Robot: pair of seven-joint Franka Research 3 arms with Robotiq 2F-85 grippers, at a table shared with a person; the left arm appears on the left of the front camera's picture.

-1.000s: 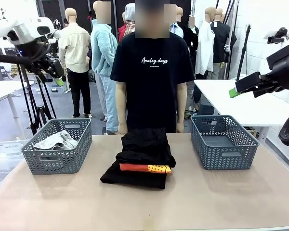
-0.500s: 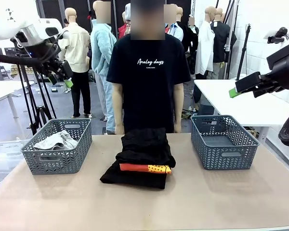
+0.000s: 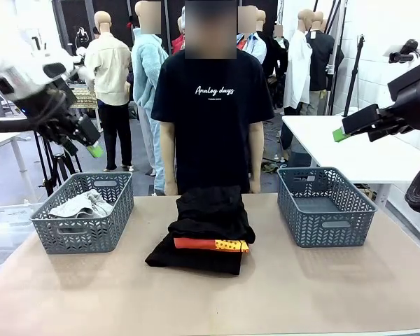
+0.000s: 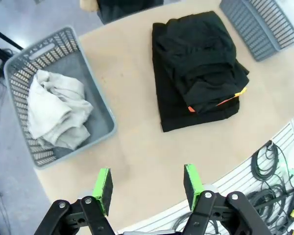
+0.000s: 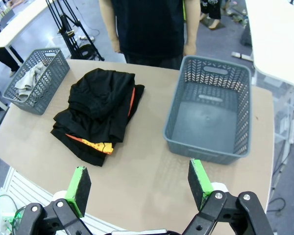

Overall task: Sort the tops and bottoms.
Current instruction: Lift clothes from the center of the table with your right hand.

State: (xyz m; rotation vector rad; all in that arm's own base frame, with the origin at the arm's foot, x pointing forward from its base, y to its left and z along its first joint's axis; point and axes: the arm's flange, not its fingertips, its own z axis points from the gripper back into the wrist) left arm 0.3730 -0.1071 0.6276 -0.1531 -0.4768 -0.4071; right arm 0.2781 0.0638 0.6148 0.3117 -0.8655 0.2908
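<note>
Over the last second the left tool (image 3: 92, 147) had come down from eleven o'clock of the front view to about ten o'clock. It now hung lower, above and just beyond the left basket (image 3: 82, 234). Its fingers stood apart with nothing between them. The left wrist view looked past them onto bare counter (image 4: 137, 147), with that basket at ten o'clock and the pile at one o'clock. The right tool (image 3: 341, 134) had not moved. It hung at three o'clock, high beyond the right basket (image 3: 327, 231), fingers wide apart and empty. The person (image 3: 213, 119) at twelve o'clock had edged slightly left.

Nothing on the counter had shifted. The grey-white top (image 3: 80, 204) lay crumpled in the left basket. The pile sat in the middle, with the upper black bottoms (image 3: 213, 213) on top. The orange top (image 3: 211, 244) was sandwiched beneath, its yellow dotted patch at the near edge. At the base lay what were probably the lower black bottoms (image 3: 196, 260), though black on black made the layers hard to separate. The right basket had taken no garment yet.

So the sorting looked about a quarter done, with one top placed. The left arm's descent read as a fresh approach rather than a grasp. The uppermost piece belonged at three o'clock and covered the orange top, so it would likely need lifting first.
</note>
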